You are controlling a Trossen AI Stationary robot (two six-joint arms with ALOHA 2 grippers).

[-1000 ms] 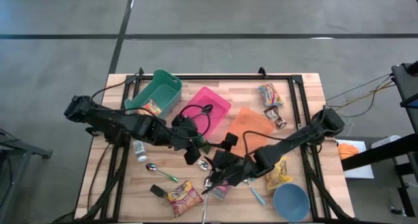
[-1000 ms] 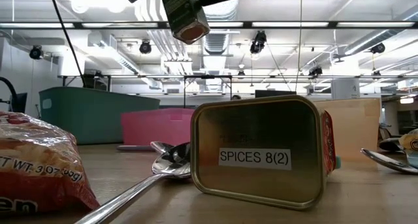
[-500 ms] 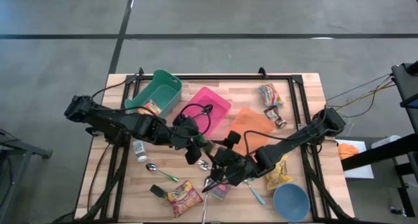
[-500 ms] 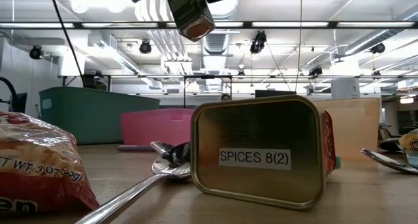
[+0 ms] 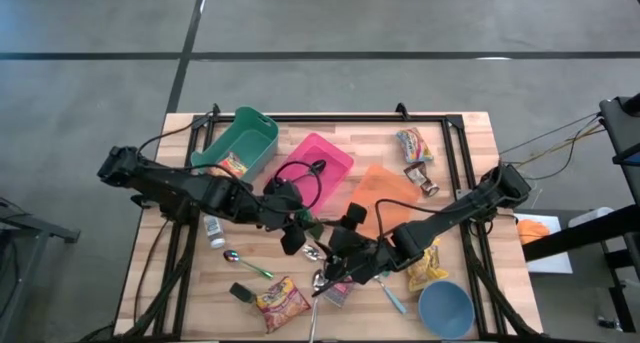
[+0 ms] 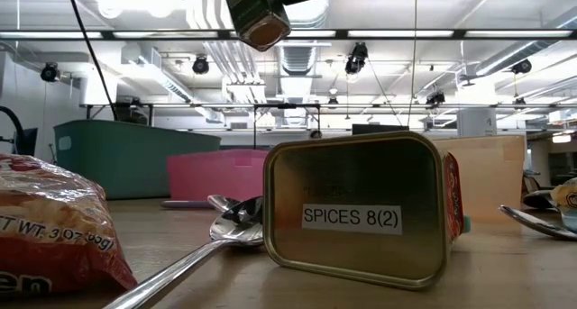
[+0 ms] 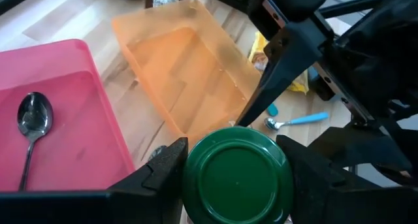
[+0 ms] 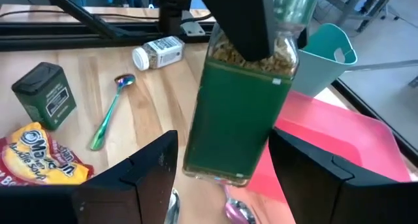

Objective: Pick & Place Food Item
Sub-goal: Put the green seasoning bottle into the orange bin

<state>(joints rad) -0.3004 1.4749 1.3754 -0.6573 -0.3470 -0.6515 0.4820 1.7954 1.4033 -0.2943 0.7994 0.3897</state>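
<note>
A glass spice jar with a green label and green lid [image 8: 236, 113] hangs in the air over the table's middle, its brown bottom [image 6: 261, 34] turned toward the near edge. My left gripper [image 7: 236, 168] [image 5: 298, 231] reaches in from the left and is shut on its lid end. My right gripper [image 8: 225, 178] [image 5: 340, 241] reaches in from the right and is part open around its body. The orange tray [image 7: 183, 67] lies on the table beneath and beyond the jar. My left gripper pinches the jar's round green lid [image 7: 196, 178] between its two fingers, one on each side. It comes from the lid end, slanting down from the table's left, fingers lying along the jar. The jar is clear of the table and tilted. My right gripper has the jar's lower body, on the green label [image 8: 196, 155], between its two fingers. They come from the table's right, slanting down, and lie across the jar. The jar stands up out of the fingers toward the left gripper's finger [image 8: 241, 21] at its neck.
A teal bin [image 5: 240, 143], a pink tray [image 5: 320, 163] holding a spoon [image 7: 31, 119], a spice tin [image 6: 361, 210], spoons [image 6: 225, 228], snack bags [image 5: 282, 301] [image 5: 425, 268], a blue bowl [image 5: 445, 308], a white bottle [image 8: 158, 53] and a dark tin [image 8: 44, 93] crowd the table.
The jar has swayed a little between the two grippers and its bottom now sits slightly higher in the low view. Both arms have stayed about where they were, and neither gripper's opening has changed.
</note>
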